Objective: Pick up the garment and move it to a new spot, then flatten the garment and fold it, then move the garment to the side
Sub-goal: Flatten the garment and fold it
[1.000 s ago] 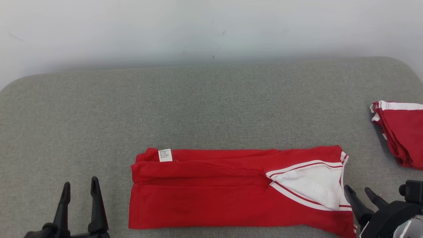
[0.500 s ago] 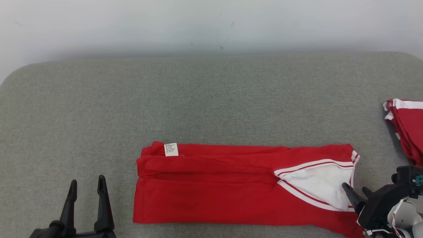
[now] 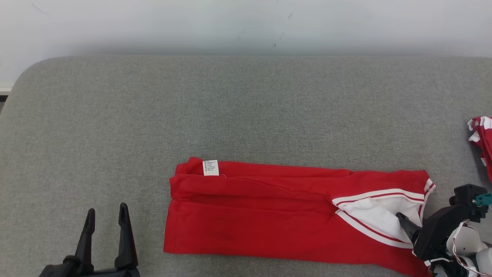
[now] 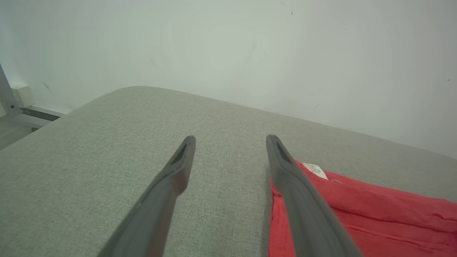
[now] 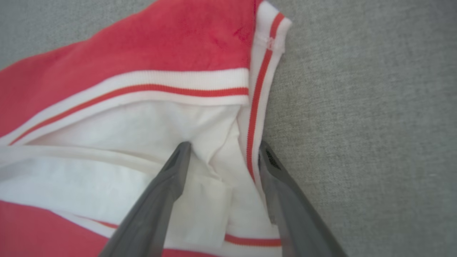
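My right end effector (image 5: 224, 146) is spread wide and grips nothing. Its two dark fingers press down on the right end of the garment (image 3: 269, 215), one on the white inner cloth and one against the striped trim at the cloth's edge, with a small bunch of white fabric between them. My left end effector (image 3: 107, 209) is also fully spread and empty, hanging over the bare tabletop (image 3: 230, 115) just left of the garment without touching it. There are two end effectors, two red garments and one white label (image 3: 210, 167). The garment I am working on is a long folded red strip lying across the near middle of the gray tabletop, with the label at its far left corner. A second garment (image 3: 485, 142) is bunched at the right border, well apart from the first. The tabletop's far edge meets a pale wall (image 3: 230, 23) and its far left corner is rounded. Wide bare gray room lies behind the strip and to its left.
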